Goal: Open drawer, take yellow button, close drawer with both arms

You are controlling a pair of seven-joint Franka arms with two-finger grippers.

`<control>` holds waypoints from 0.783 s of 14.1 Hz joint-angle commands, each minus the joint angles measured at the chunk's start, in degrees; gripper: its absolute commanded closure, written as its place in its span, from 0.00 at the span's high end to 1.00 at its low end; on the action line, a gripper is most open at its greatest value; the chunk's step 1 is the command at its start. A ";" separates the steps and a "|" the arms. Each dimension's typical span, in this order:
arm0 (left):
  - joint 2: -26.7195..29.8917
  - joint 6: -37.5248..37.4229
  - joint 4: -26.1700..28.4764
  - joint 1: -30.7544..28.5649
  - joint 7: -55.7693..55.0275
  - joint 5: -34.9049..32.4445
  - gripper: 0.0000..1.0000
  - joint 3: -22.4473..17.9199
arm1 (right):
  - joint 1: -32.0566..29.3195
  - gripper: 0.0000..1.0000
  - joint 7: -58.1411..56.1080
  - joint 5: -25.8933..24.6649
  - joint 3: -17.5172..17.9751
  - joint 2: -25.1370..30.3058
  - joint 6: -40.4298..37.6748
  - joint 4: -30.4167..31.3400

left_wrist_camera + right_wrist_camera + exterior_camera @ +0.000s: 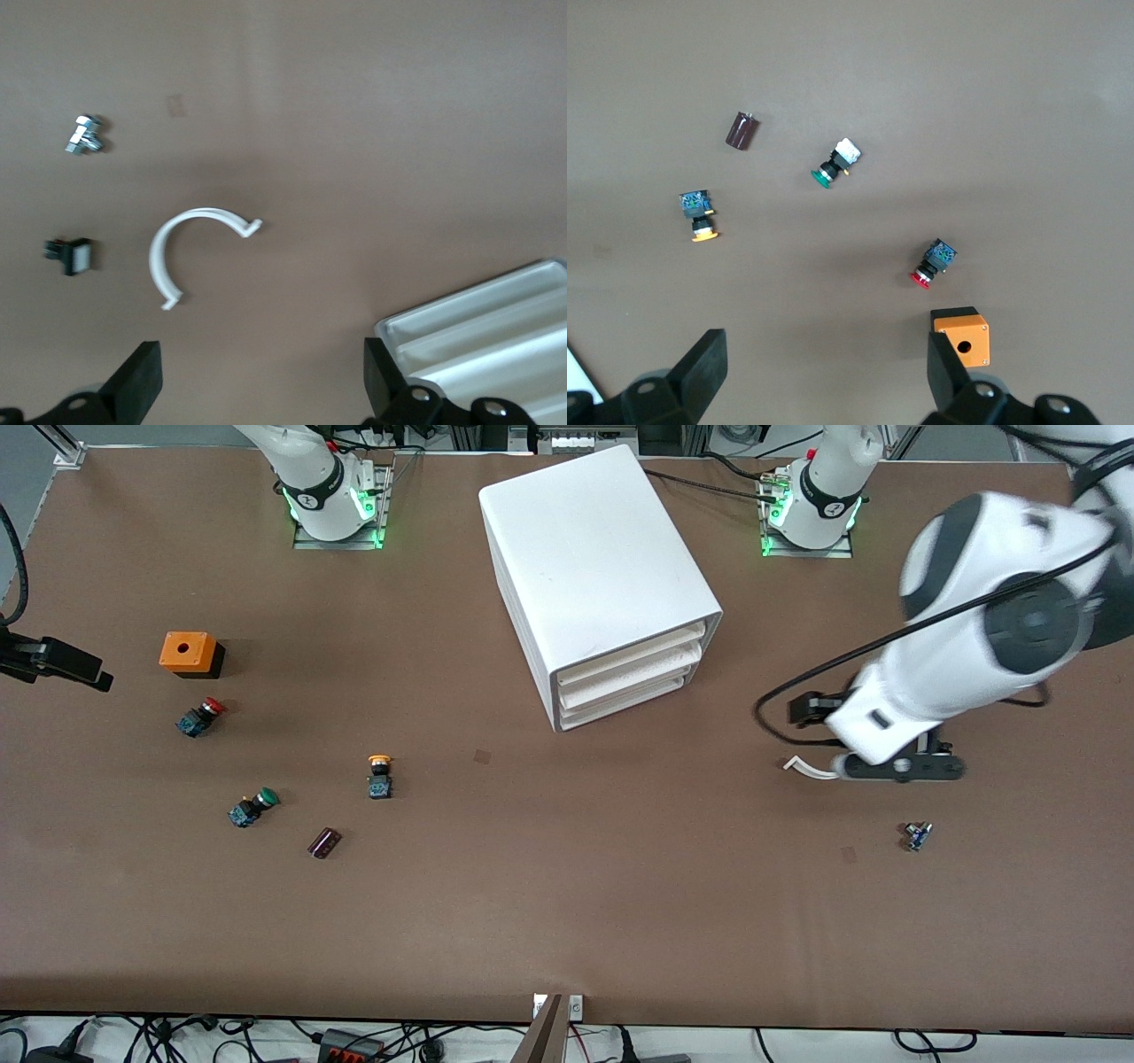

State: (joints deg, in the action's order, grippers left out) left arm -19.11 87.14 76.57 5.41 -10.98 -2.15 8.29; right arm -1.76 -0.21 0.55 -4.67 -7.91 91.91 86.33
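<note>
While open, right pincer [824, 372] overlooks button [700, 215].

- Sitting shut, flush with the two alike below it: wide shallow white plastic top drawer [631, 654] of the boxy white cabinet, front angled toward the left arm's end.
- Lying on the brown table toward the right arm's end, well apart from the cabinet: small push button [379, 775] [699, 215] with round orange-yellow cap and black-and-blue body.
</note>
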 commanded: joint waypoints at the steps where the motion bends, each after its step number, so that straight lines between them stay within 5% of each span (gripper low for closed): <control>1: 8.98 0.14 7.17 -5.04 11.82 -0.40 1.00 -0.54 | -0.35 1.00 -0.67 -0.72 0.62 6.05 3.70 8.39; 3: 12.85 0.31 10.68 -4.79 13.97 0.21 1.00 -5.11 | -0.35 1.00 -1.02 -0.72 0.62 8.34 4.68 11.31; 6: 20.74 6.53 20.86 -4.62 14.41 0.30 1.00 -6.88 | -0.35 1.00 -1.20 -0.81 0.71 8.52 3.10 10.44; 11: 21.39 7.00 20.55 -4.44 14.41 0.30 1.00 -6.00 | -0.35 1.00 -2.42 -0.90 0.71 9.75 2.13 10.78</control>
State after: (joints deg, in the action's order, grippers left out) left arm 1.08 93.17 95.81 0.87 2.59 -2.09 2.15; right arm -1.74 -1.05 0.49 -4.53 -0.28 94.48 95.32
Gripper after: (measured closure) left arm 0.000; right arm 0.000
